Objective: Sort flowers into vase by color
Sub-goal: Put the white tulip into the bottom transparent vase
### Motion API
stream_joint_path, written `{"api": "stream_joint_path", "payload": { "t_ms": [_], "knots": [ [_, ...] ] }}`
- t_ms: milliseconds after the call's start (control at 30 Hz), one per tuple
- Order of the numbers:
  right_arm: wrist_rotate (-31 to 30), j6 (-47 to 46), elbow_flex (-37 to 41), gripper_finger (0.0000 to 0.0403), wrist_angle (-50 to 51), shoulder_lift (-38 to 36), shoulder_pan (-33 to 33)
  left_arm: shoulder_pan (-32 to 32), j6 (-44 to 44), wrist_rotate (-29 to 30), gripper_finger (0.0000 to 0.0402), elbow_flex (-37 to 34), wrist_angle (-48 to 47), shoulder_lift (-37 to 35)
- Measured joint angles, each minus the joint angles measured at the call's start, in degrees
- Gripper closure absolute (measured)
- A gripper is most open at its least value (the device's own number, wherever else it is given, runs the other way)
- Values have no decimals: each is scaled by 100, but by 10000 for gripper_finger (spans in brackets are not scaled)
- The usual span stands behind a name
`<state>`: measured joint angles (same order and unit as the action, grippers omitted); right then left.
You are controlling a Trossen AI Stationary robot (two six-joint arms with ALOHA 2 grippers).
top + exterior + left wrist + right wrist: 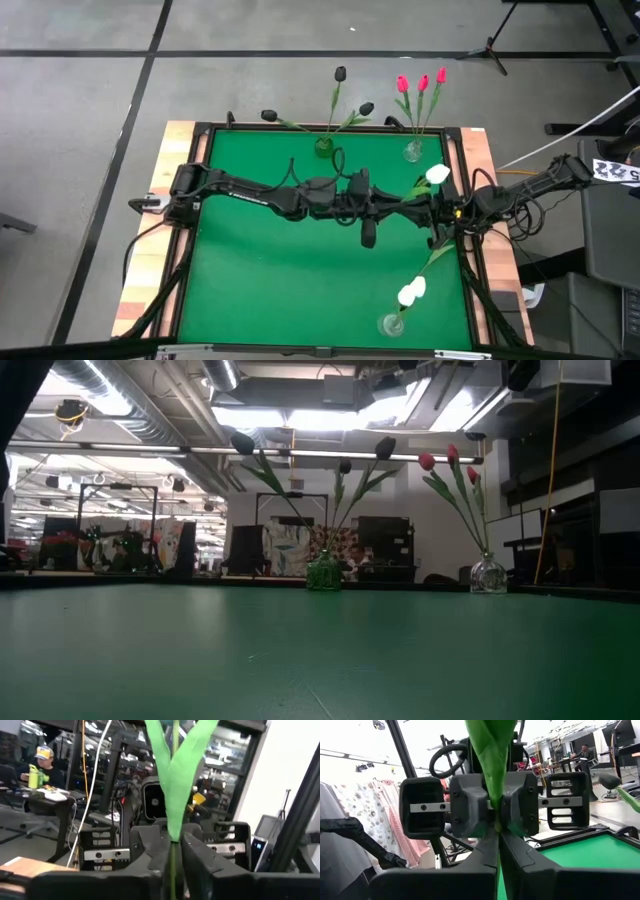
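Both grippers meet above the table's right middle, and only the right one is shut on one white tulip. Its head [437, 175] lies toward the far edge, and its green leaves [175, 765] rise past the fingers. My left gripper [396, 207] reaches in from the left and my right gripper [436, 208] from the right, so they face each other. A green vase [323, 145] with black tulips and a clear vase [413, 152] with red tulips stand at the far edge. A clear vase [392, 325] with white tulips stands at the near right. My left gripper [172, 865] is opening, with the tulip's thin stem [173, 852] loose between its two fingers, just under the leaves. The fingers come level from the table's left and lie across the stem. The tulip is clear of the table. My right gripper [497, 855] pinches the same stem [497, 832] between its two fingers, right beside the left gripper's fingers [470, 805]. It comes level from the table's right, across the stem. The leaves [492, 750] stand past the fingers.
The green mat [280, 280] is bare on its left and near parts. The low view shows only the green vase [323, 573] and the red-tulip vase [487, 575] at the far edge. A person sits at a desk [37, 767] beyond the table.
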<state>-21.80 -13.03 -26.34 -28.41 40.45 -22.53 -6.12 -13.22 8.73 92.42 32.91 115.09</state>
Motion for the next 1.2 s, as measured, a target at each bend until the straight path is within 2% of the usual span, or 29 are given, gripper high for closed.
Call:
{"api": "stream_joint_path", "payload": {
  "t_ms": [233,433,567,800,933,1033,1200],
  "knots": [
    [-50,9,8,401,-56,2,1,-30,369,-282,274,-4,-639,-260],
    [-376,182,-171,402,111,-141,3,-36,408,-408,211,-10,-1915,-766],
    [-410,297,-726,402,993,-344,9,-78,403,-421,196,-22,-2660,-1123],
    [-348,277,-1955,402,2780,-350,-79,-331,421,-249,194,-15,-3146,-1583],
    [-700,310,-2582,403,3562,-272,-643,-530,425,-33,194,-15,-3385,-1783],
    [-1382,318,-2991,403,4073,-189,-1276,-716,460,228,194,-11,-3514,-1837],
    [-2588,497,-3502,403,4184,207,-2663,-981,466,510,194,-15,-3719,-1858]
  ]
}}
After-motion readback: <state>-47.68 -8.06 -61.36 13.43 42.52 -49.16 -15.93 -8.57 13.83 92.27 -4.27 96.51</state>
